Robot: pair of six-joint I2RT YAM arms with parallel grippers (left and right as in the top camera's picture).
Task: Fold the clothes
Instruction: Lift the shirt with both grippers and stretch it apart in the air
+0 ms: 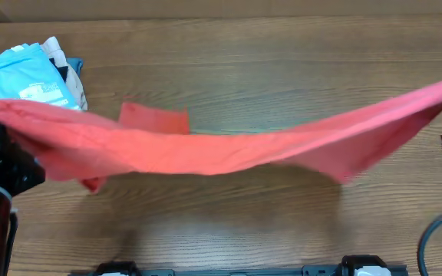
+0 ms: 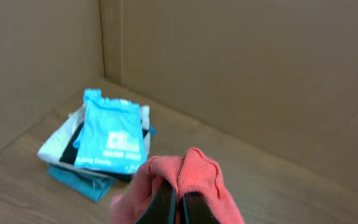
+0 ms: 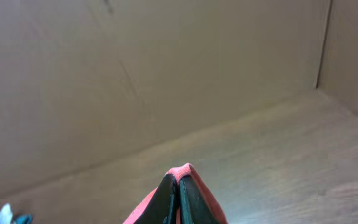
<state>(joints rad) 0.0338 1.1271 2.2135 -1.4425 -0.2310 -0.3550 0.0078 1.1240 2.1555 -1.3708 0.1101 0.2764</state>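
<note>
The coral-red T-shirt (image 1: 221, 149) hung stretched in the air over the table (image 1: 267, 61), running from just in front of the stack of folded garments (image 1: 60, 65) out to the side of the table farthest from that stack; its middle sagged in a shallow curve, and a small flap of it stood out from the edge facing the stack's side of the table. The left gripper (image 2: 179, 208) was at the end beside the stack, its fingers pressed together on a bunched fold of red cloth; the light blue T-shirt (image 2: 110, 134) topping the stack lay just beyond it. The right gripper (image 3: 178, 196) was at the opposite end, well apart from the stack, its fingers likewise pinched tight on a small peak of the fabric. Holding the shirt by two far-apart points seemed meant to pull it out to full width, so that it could be laid down flat and smooth before any fold was made. From overhead the shirt's left end overlapped the near edge of the stack; whether cloth touched cloth there I could not tell, though the shirt looked lifted above it. No fold looked made yet; the slack in the middle suggested the cloth would crease unless it was drawn tauter or lowered evenly, and setting it down away from the stack would avoid dragging the finished pile.
</note>
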